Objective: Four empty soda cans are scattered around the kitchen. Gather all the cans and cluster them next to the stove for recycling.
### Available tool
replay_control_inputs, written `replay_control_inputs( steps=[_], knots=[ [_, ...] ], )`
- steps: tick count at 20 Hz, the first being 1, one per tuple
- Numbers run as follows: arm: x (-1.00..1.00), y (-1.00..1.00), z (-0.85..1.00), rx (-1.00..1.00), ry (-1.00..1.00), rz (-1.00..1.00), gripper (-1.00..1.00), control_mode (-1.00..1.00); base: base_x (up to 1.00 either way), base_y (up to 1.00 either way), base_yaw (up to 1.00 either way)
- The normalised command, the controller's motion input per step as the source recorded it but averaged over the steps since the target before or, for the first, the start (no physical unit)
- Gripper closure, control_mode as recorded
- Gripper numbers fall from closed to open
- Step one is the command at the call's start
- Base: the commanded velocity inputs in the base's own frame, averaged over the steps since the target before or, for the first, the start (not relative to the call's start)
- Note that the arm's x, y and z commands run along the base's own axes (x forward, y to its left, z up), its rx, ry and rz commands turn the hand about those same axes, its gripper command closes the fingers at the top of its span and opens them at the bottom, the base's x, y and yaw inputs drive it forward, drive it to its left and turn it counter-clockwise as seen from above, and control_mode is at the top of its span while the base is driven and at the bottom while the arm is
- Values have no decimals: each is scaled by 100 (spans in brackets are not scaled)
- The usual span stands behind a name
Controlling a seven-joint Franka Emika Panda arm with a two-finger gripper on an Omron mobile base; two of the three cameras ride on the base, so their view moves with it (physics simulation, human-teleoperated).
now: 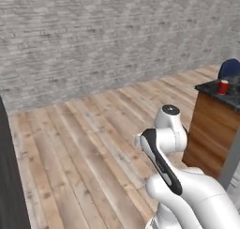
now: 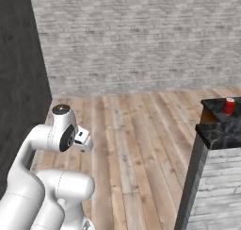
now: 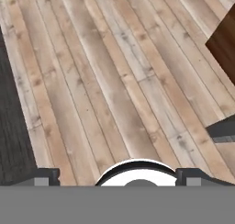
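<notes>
Plank floor [image 3: 114,81] lies under your jaws, spread wide, empty; a red cylindrical soda can [image 1: 223,87] stands on the marbled black counter [image 1: 233,97].

1. A wood plank floor [image 1: 84,143] stretches across the room to the far wall.
2. A white brick wall [image 1: 108,35] runs along the back.
3. A black marbled counter [image 2: 221,125] tops a brown wood cabinet [image 1: 208,134] at the right.
4. A dark blue rounded object [image 1: 229,68] sits behind the counter.
5. A dark panel [image 2: 21,83] stands at the left.
</notes>
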Motion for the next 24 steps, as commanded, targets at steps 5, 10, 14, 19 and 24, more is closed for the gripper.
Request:
replay_control_inputs(
  steps=[5, 10, 14, 19, 24],
  knots=[
    [0, 0, 0, 0, 0, 0, -100, 100, 50, 28, -51],
    [0, 0, 0, 0, 0, 0, -100, 100, 51, 29, -49],
    [0, 0, 0, 0, 0, 0, -100, 100, 51, 29, -50],
    [0, 0, 0, 0, 0, 0, -100, 100, 51, 30, -49],
    [0, 0, 0, 0, 0, 0, -100, 100, 53, 32, -44]
  ],
)
